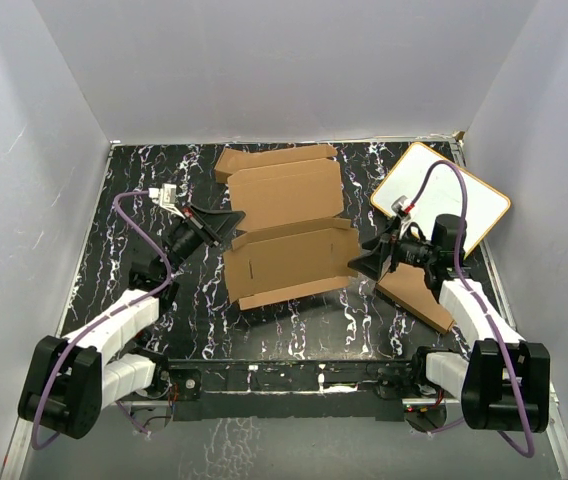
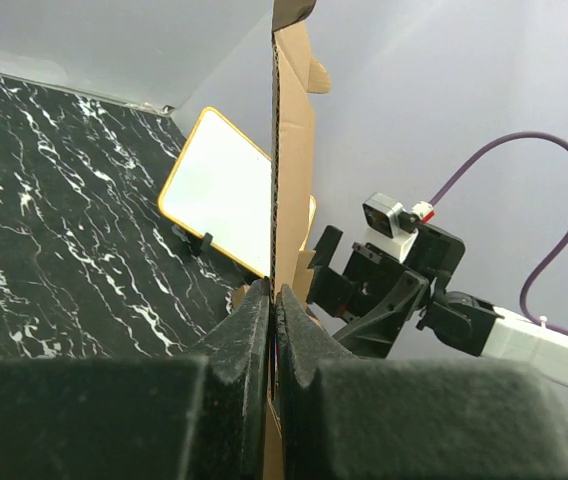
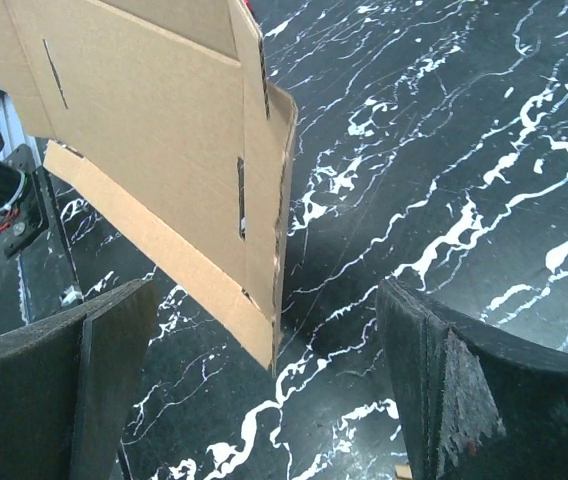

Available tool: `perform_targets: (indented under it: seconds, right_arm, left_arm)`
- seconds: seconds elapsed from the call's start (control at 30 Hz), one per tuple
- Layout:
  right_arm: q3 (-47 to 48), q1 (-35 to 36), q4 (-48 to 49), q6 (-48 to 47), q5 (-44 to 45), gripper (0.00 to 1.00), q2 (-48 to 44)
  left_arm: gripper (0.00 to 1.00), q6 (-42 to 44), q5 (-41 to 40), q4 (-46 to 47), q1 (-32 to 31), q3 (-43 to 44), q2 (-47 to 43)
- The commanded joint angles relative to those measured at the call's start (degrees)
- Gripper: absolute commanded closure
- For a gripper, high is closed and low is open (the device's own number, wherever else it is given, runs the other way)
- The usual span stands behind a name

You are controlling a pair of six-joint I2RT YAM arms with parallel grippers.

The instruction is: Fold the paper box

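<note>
Left claw (image 2: 272,295) is pinched tight on the left edge of the paper box (image 1: 289,225). The box is mid-tabletop (image 1: 144,170) as a half-opened sheet: far part toward the back wall, near panel lifted w/ its lower corner hanging well above the surface. Right claw (image 1: 367,262) is spread wide at the panel's right edge; in its wrist view the corner lies between the fingers (image 3: 64,380) w/o touching either. Risks, imo: only one pinch point holds the sheet, so a push from the R side could pivot it or slip it out. Closing off-centre could crush the flap or bend it off the crease. The lower corner could snag on the tabletop if the sheet gets lowered or dragged.
</note>
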Motion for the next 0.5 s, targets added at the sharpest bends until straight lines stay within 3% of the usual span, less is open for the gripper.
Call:
perform_targets:
  seconds: [0.0, 0.1, 0.17, 0.37, 0.47]
  right_arm:
    - [1.0, 2.3, 7.5, -1.3, 1.4, 0.01, 1.1]
    - [1.3, 2.6, 9.3, -0.6, 0.4, 0.00, 2.4]
    - [1.5, 2.9, 10.2, 0.0, -0.4, 0.05, 3.6]
    - [2.1, 3.8, 10.7, 1.1, -5.3, 0.26, 5.0]
    - [1.6, 3.9, 12.1, 2.1, -7.4, 0.48, 4.1]
  left_arm:
    - [1.00, -3.1, 0.2, 4.6, -0.9, -0.3, -2.4]
    - [1.00, -3.0, -0.1, 4.1, -1.6, -0.2, -2.8]
    - [1.00, -3.1, -0.2, 4.0, -2.1, 0.0, -3.1]
    - [1.00, -3.7, -0.6, 5.0, -3.1, 0.5, -2.3]
    - [1.00, -4.0, -0.6, 5.8, -3.4, 0.6, -1.8]
